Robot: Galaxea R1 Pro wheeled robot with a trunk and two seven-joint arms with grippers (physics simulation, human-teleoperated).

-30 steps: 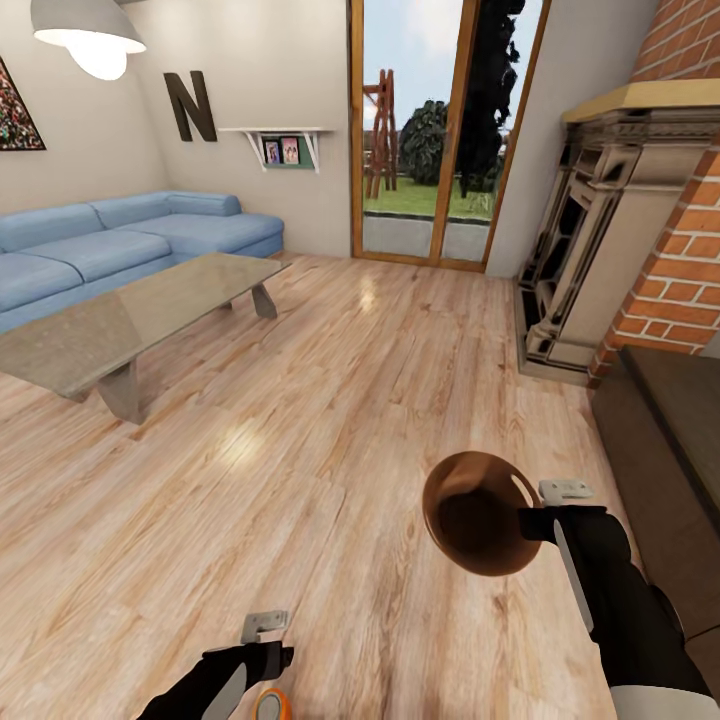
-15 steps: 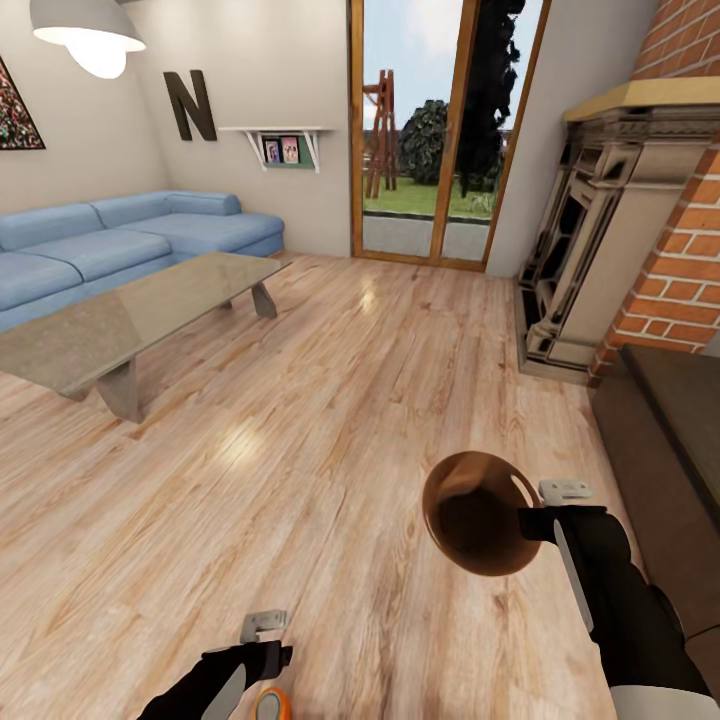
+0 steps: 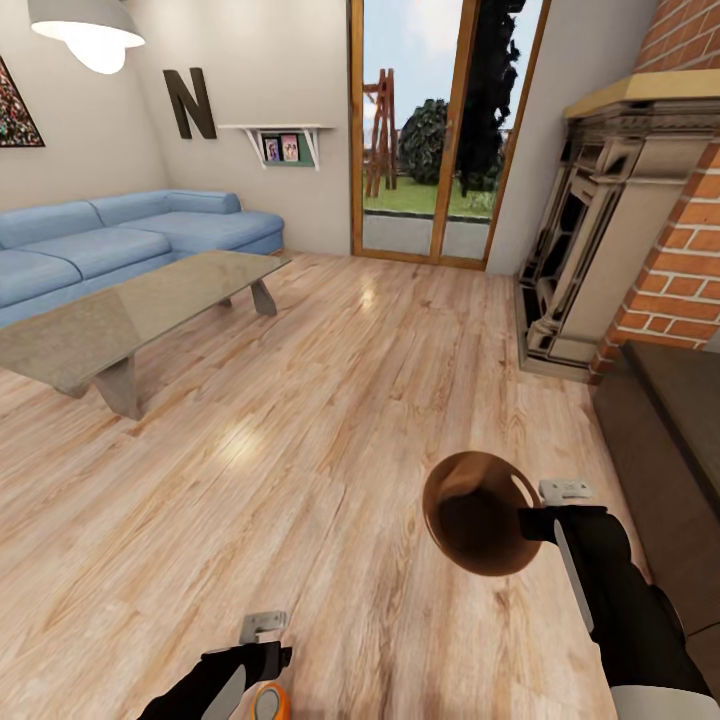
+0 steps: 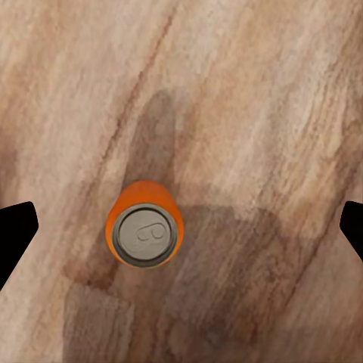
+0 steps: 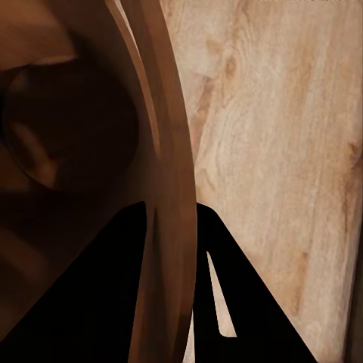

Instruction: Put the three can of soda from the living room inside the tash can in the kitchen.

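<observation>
Wood floor point(image 3: 300, 420), living room. Right gripper point(image 3: 528, 522) pinches the tash can point(image 3: 478, 512) rim, mouth tilted, presumably ready to receive. Left gripper point(image 3: 262, 640), jaws spread wide and empty, hovers above the upright can of soda point(image 4: 144, 233) on the floor.

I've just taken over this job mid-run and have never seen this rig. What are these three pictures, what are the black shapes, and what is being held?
You are looking through a two-armed wheeled robot in a simulated living room. The big picture comes from its head, looking down over both black arms and a light wood floor, with a blue corner sofa and a glass coffee table beyond.

The other two come from cameras near each gripper. The left gripper is open: its dark fingertips sit at the picture's edges, above an upright orange soda can with a silver top standing on the floor, not held. The right gripper is shut on the rim of the glossy brown round bin, carrying it above the floor with its opening tipped toward the camera.
</observation>
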